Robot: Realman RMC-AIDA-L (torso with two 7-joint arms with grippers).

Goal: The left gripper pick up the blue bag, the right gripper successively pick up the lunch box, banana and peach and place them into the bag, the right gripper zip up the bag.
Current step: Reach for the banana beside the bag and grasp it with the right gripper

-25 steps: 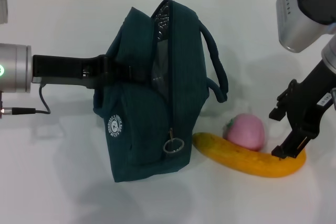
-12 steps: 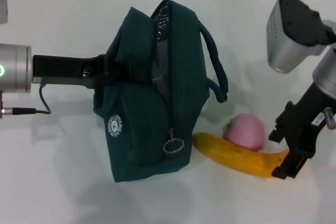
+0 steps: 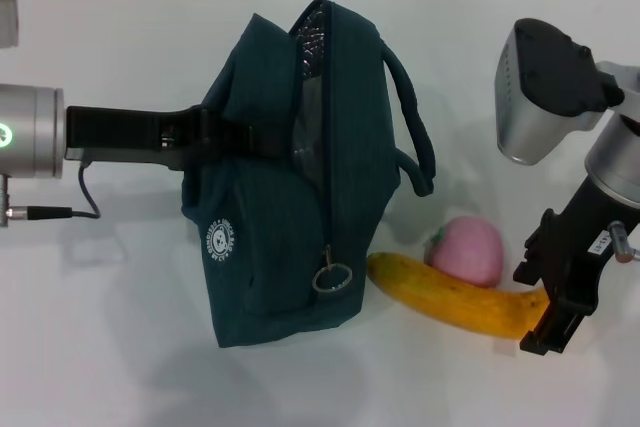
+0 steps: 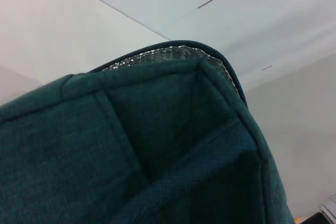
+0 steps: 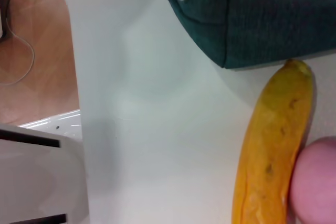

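The blue bag (image 3: pixel 290 177) stands upright mid-table, its top open and silver lining (image 4: pixel 168 55) showing. My left gripper (image 3: pixel 222 137) reaches in from the left and is shut on the bag's side fabric (image 4: pixel 157 156). The yellow banana (image 3: pixel 450 297) lies to the right of the bag's base, with the pink peach (image 3: pixel 470 250) touching it from behind. My right gripper (image 3: pixel 550 307) is open and straddles the banana's right end. In the right wrist view, the banana (image 5: pixel 268 145) runs from the bag (image 5: pixel 262 14) to the peach (image 5: pixel 315 182). The lunch box is hidden.
The zipper's metal ring pull (image 3: pixel 330 277) hangs low on the bag's front edge. The white table (image 3: pixel 120 347) ends at an edge with brown floor (image 5: pixel 31 51) beyond it in the right wrist view. A cable (image 3: pixel 85 209) trails under the left arm.
My right gripper has come down and toward the front, from above the banana's right end to around it. The bag, banana, peach and left arm have stayed put.
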